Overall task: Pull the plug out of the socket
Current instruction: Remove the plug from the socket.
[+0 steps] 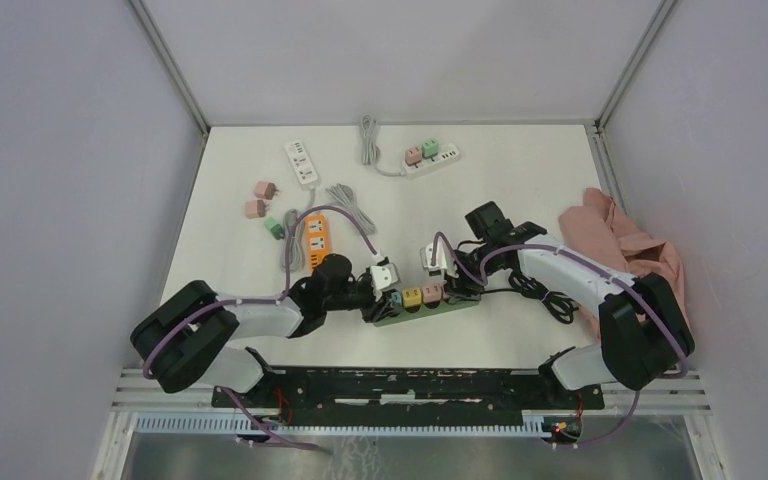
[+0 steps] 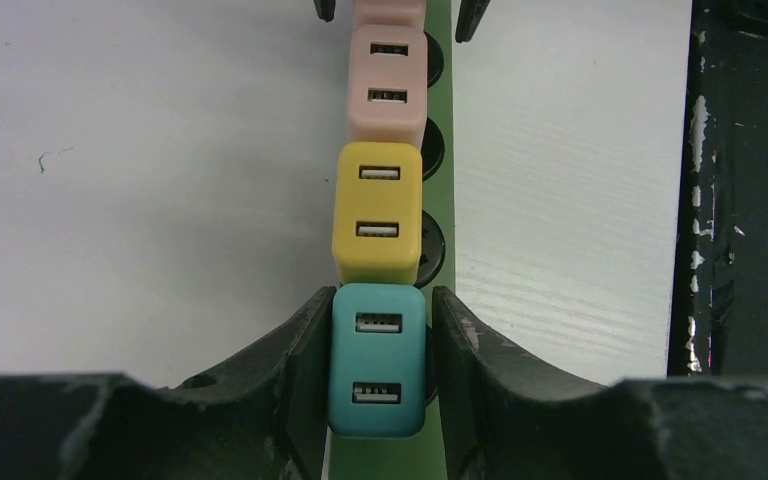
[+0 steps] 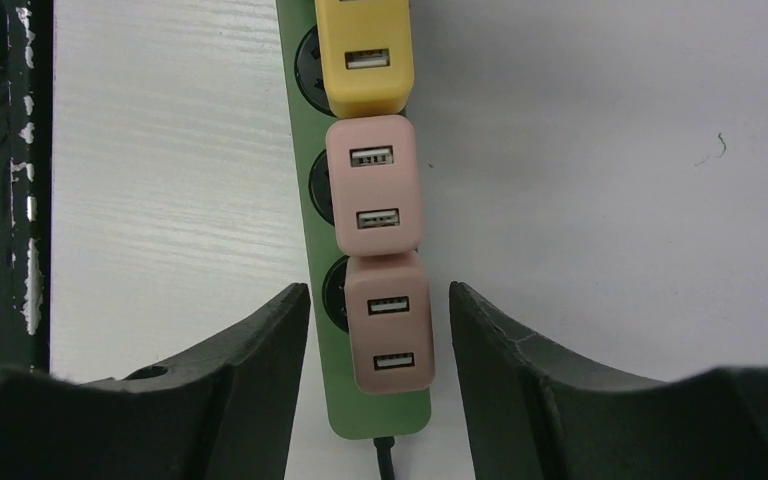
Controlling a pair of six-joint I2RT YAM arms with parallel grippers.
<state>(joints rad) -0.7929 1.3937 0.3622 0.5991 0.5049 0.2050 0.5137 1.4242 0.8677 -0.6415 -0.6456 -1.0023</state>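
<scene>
Nothing is pulled yet: the green power strip (image 1: pixel 425 305) lies fully loaded near the front of the surface (image 1: pixel 520 190). Your left claw (image 2: pixel 380 300) is closing on the teal plug (image 2: pixel 378 360) at one end. Your right claw (image 3: pixel 380 293) straddles the end pink plug (image 3: pixel 390 335), released, with gaps either side. Only the wrist views show those clearances; overhead shows just both claws meeting at the strip.

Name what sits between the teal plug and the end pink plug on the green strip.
A yellow USB plug and a second pink USB plug, in a row; the left wrist view shows this most clearly.
</scene>
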